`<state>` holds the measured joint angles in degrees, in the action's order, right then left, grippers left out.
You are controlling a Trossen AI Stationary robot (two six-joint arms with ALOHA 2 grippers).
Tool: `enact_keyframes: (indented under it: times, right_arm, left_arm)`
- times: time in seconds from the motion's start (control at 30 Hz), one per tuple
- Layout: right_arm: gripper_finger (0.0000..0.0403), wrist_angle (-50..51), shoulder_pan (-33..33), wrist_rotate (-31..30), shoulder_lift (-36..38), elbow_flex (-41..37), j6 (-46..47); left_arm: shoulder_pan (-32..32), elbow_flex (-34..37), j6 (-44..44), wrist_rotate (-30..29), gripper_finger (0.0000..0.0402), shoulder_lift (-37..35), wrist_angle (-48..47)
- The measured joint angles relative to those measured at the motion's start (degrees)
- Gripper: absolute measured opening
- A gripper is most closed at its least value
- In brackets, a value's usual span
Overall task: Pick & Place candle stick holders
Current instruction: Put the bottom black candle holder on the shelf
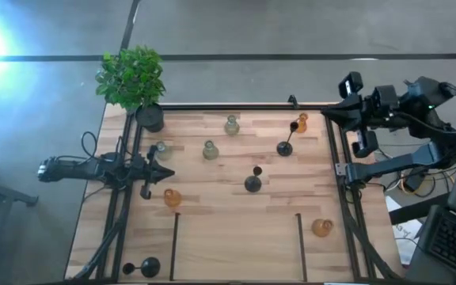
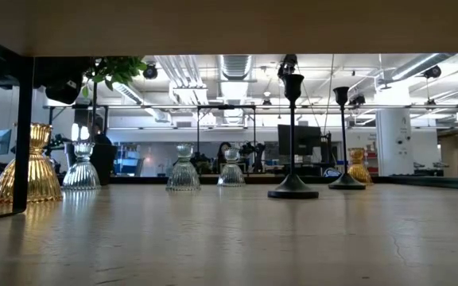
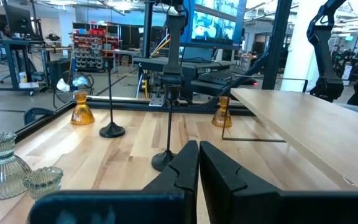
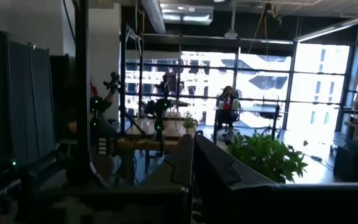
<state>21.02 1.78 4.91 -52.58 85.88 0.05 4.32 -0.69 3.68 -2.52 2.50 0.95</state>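
Note:
Several candle stick holders stand upright on their bases on the wooden table [image 1: 212, 237]. Pale green-grey ones stand at the far middle [image 1: 232, 124], the middle [image 1: 210, 150] and the left [image 1: 161, 148]. Amber ones stand at the far right [image 1: 301, 121], the near left [image 1: 172, 198] and the near right [image 1: 321, 228]. Tall black ones stand right of centre [image 1: 285, 146] and at centre [image 1: 253, 183]. Another black one [image 1: 149, 267] is at the near left corner. My left gripper [image 1: 167, 172] is shut and empty at the table's left edge, also seen in its wrist view [image 3: 198, 155]. My right gripper [image 1: 324, 113] is shut and empty at the far right corner, also seen in its wrist view [image 4: 192, 149].
A black pot with a green plant [image 1: 137, 83] stands at the far left corner. Two thin black leg frames of a raised wooden shelf stand at the near edge. Black frame rails [image 1: 335, 174] run along the table's sides. A person sits far off in the room [image 4: 227, 99].

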Motion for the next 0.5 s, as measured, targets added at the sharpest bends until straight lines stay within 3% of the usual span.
enact_keyframes:
  times: [0.2,0.5]
  right_arm:
    - [0.0008,0.0,0.0,-0.1,-1.3,2.6,0.5]
    - [0.0008,-0.1,0.0,-0.7,-1.8,2.7,0.4]
  left_arm:
    - [0.0,0.0,-0.6,-0.5,0.0019,0.0,5.6]
    - [0.0,0.0,8.8,-0.3,0.0019,0.0,40.4]
